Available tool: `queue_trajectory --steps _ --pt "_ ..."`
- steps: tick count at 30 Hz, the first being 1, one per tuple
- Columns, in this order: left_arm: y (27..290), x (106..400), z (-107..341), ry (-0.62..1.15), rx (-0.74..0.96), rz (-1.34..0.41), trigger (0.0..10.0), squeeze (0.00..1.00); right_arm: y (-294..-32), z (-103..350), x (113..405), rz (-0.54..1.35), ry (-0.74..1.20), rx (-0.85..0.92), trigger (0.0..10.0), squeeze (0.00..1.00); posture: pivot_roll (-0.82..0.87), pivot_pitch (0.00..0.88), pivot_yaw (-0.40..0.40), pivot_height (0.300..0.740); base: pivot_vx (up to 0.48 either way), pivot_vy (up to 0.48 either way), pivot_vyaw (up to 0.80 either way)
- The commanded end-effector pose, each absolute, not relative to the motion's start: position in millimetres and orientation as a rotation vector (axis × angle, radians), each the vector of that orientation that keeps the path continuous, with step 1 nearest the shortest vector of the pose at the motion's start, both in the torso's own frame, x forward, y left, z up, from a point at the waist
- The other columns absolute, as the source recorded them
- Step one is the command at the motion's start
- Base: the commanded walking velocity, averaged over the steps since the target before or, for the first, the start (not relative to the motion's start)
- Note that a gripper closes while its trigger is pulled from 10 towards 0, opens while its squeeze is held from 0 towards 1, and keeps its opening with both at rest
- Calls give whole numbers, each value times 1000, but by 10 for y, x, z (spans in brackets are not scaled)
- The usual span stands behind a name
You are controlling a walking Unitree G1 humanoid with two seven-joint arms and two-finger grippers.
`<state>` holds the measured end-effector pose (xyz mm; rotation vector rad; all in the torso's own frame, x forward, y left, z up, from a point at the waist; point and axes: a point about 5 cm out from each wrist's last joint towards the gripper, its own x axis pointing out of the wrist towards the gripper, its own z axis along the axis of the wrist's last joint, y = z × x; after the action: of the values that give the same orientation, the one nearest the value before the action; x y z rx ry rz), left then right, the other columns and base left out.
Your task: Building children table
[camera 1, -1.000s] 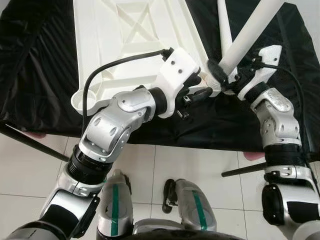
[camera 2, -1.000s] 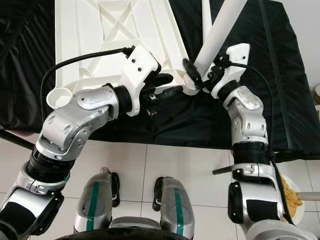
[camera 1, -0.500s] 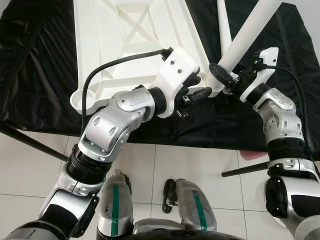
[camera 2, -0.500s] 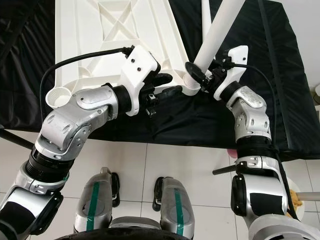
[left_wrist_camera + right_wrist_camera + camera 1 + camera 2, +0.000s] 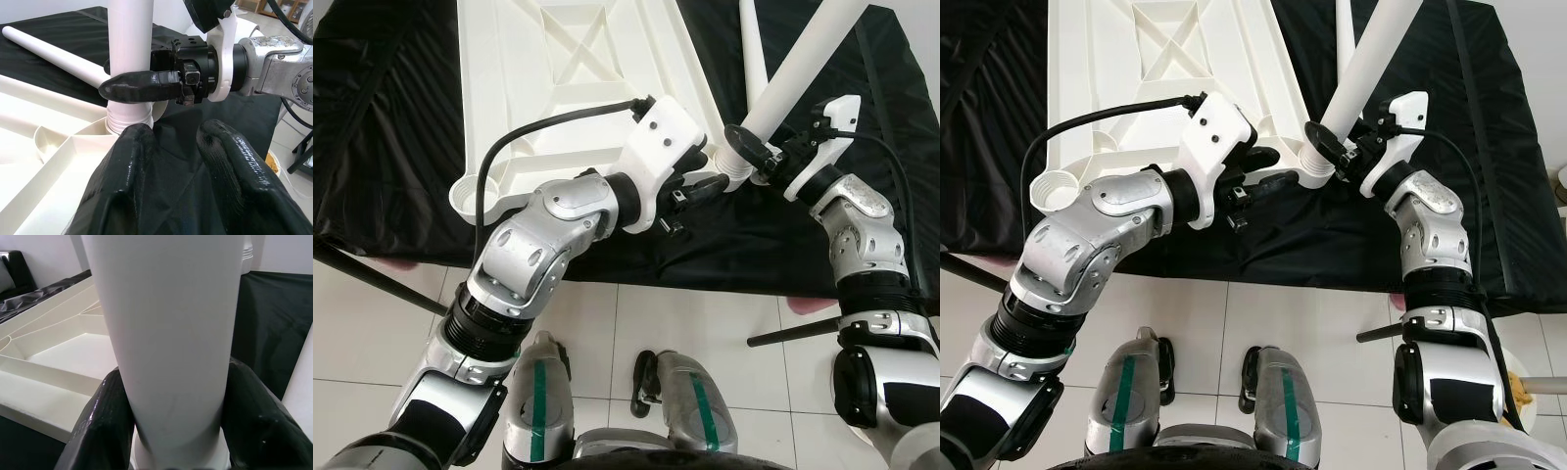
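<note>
In the left eye view, a white plastic tabletop (image 5: 558, 88) lies upside down on a black cloth (image 5: 382, 127), its ribbed underside facing up and a round corner socket (image 5: 470, 196) at its near left corner. The right gripper (image 5: 756, 157) is clamped around the lower end of a white table leg (image 5: 798, 73), which stands tilted at the tabletop's near right corner, and a second white leg (image 5: 752, 49) lies on the cloth just behind it. The left gripper (image 5: 700, 184) reaches in from the left beside that same corner, its black fingers spread and holding nothing. In the right eye view, the same leg's threaded end (image 5: 1317, 168) sits at the corner socket, and a pale tiled floor (image 5: 1332, 333) shows below the cloth. In the left wrist view, the left gripper's two fingers (image 5: 127, 171) stand parted just before the base of the upright leg (image 5: 128, 44), where the right gripper's finger (image 5: 142, 87) wraps across it. In the right wrist view, the leg (image 5: 166, 333) runs between the two black pads (image 5: 100, 426), which press on both of its sides.
</note>
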<state>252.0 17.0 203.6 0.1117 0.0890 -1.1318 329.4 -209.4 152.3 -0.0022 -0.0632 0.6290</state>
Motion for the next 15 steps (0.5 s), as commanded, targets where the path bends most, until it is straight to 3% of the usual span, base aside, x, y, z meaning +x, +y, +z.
queue_trajectory --steps 1,15 --pt "140 2493 2040 92 116 -1158 10000 0 -2112 1455 3256 629 -51 36 10000 0 50 23 -66 740 0 0 0" --pt "144 2481 2029 94 116 -1164 10000 0 -1966 1427 3205 506 -89 47 10000 0 53 15 -71 740 0 0 0"
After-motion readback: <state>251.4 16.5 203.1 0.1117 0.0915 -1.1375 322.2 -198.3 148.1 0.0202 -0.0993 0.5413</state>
